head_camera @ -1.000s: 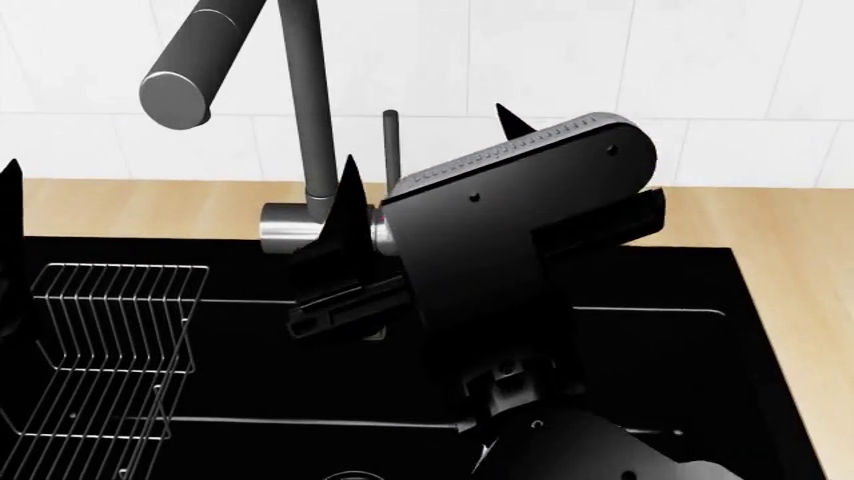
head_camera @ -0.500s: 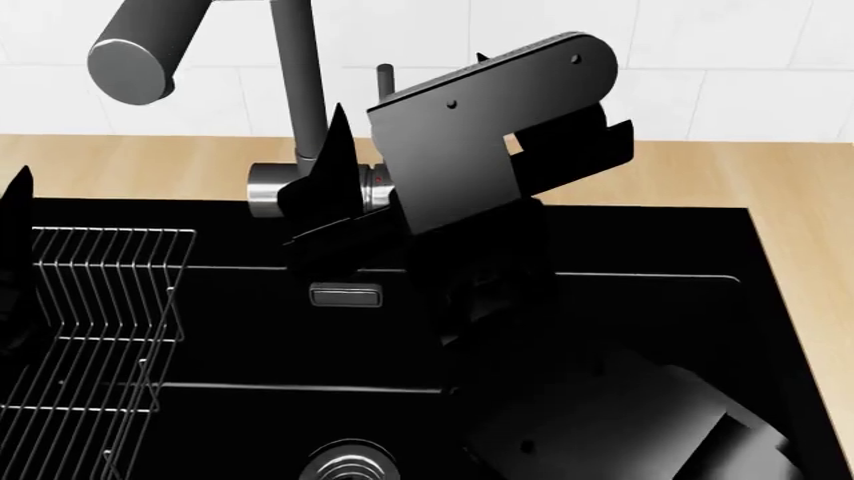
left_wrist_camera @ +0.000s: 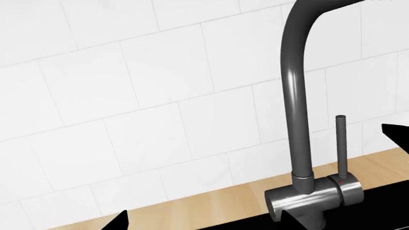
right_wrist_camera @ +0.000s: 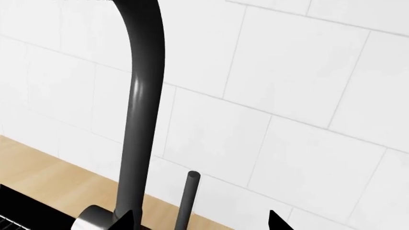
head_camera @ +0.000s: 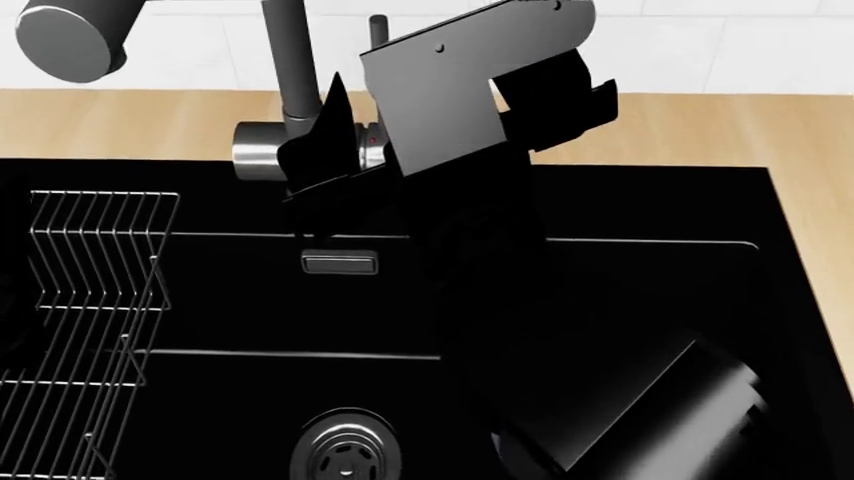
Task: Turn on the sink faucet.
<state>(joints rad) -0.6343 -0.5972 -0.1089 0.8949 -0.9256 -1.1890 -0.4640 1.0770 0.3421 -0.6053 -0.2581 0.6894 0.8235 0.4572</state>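
Observation:
The sink faucet (head_camera: 287,70) stands at the back rim of the black sink (head_camera: 667,210). It has a dark upright pipe, an angled spout (head_camera: 60,40), a steel barrel base (head_camera: 258,150) and a thin upright rod lever (head_camera: 379,30). My right gripper (head_camera: 447,105) is open at the barrel base. In the right wrist view the lever (right_wrist_camera: 189,201) stands between its fingertips (right_wrist_camera: 126,221), and the gripper (right_wrist_camera: 201,224) touches nothing. My left gripper (left_wrist_camera: 204,226) is open and empty, left of the faucet (left_wrist_camera: 297,120). I cannot make it out in the head view.
A wire rack (head_camera: 94,300) sits in the sink's left part. A round drain strainer (head_camera: 344,452) and a small overflow slot (head_camera: 339,263) lie in the basin. A wooden counter (head_camera: 747,125) and a white tiled wall (left_wrist_camera: 128,96) run behind.
The head view has tilted down, so the faucet sits higher in the picture and the drain strainer shows. My right gripper has moved closer to the faucet's base and lever.

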